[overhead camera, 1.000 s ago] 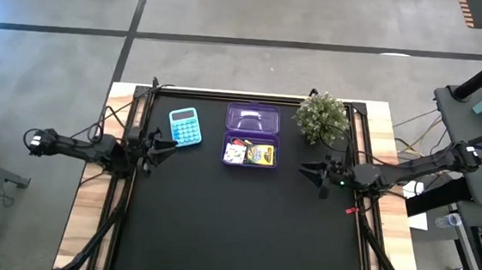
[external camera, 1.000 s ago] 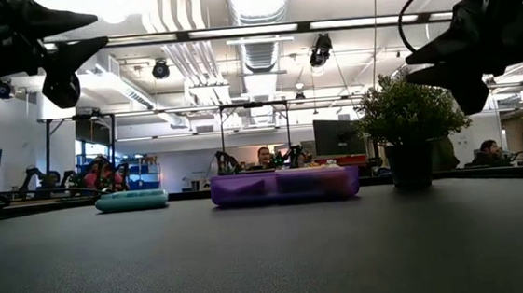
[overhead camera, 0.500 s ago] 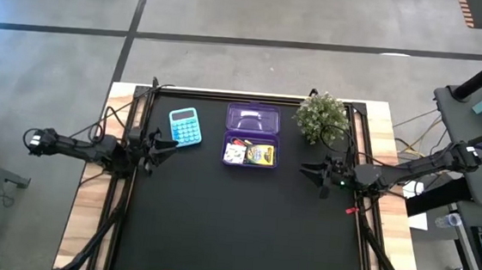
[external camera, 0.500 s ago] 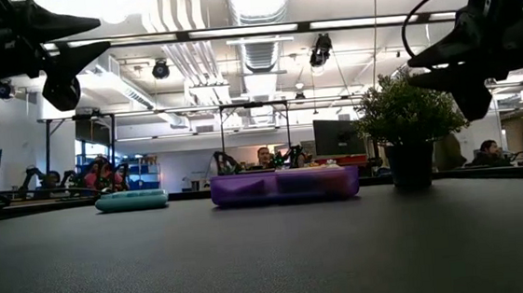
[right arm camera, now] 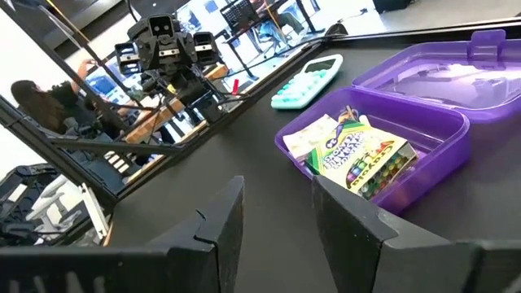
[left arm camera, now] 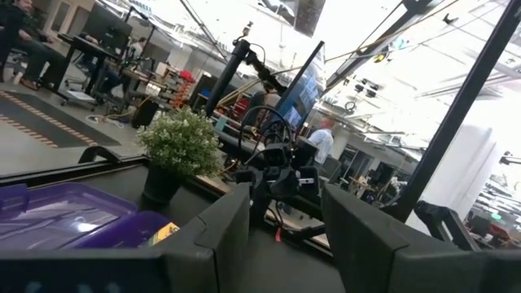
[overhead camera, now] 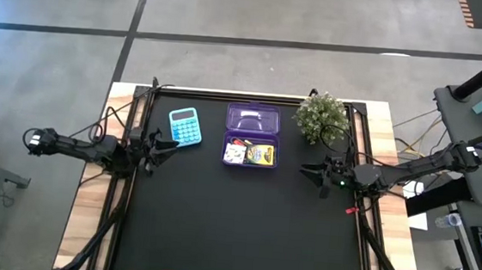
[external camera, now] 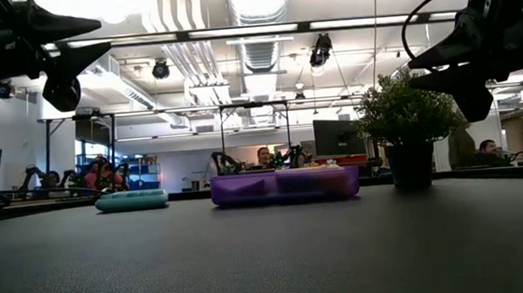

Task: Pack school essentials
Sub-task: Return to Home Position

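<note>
**Clerk:** Item one?
**Keeper:** Calculator (overhead camera: 185, 126), teal, lying flat. Just past the left gripper (overhead camera: 170, 144), on its far-edge side, not touching.
**Clerk:** Item two?
**Keeper:** Potted plant (overhead camera: 321, 117), green leaves, dark pot, upright. Near the right gripper (overhead camera: 305, 169), toward the far edge, apart from it.
**Clerk:** Surfaces?
**Keeper:** Black mat (overhead camera: 233, 229), beneath and between both grippers. A wooden table rim (overhead camera: 83, 226) shows outside the mat, on the left gripper's outer side.
**Clerk:** Beyond the table?
**Keeper:** Several people, a monitor (external camera: 336, 138) and ceiling ducts (external camera: 180, 22), all well beyond both grippers.

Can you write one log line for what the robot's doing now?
left tool: open, empty, left side | right tool: open, empty, right side | purple box: open, crayon box inside
</note>
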{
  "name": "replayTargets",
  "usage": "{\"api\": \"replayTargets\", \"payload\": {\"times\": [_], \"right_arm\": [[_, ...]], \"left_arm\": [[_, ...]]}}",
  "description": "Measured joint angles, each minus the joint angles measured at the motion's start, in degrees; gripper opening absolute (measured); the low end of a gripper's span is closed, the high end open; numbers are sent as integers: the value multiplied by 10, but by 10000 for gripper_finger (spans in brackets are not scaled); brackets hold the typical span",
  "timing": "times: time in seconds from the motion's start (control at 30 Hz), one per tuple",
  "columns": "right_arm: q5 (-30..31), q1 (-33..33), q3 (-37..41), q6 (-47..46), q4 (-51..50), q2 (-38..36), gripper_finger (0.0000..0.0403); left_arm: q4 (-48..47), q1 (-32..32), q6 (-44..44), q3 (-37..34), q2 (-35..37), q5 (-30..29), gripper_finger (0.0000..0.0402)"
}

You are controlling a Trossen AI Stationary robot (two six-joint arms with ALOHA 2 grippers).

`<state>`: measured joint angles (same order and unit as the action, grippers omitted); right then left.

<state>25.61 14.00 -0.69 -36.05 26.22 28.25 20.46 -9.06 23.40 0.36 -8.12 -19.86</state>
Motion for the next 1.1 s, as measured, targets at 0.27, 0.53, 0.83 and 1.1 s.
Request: {"api": "replayTargets", "payload": {"times": [0.27,0.53,0.83,1.1], "right_arm": [[0,0,0,0,0,0,131],[0,0,0,0,0,0,131],[0,0,1,0,0,0,126],[0,0,1,1,0,0,132]], "left_arm": [[0,0,0,0,-1,0,139],[0,0,0,-1,-1,0,139],[0,0,0,-1,-1,0,139],[1,0,0,-1,-2,0,139]]}}
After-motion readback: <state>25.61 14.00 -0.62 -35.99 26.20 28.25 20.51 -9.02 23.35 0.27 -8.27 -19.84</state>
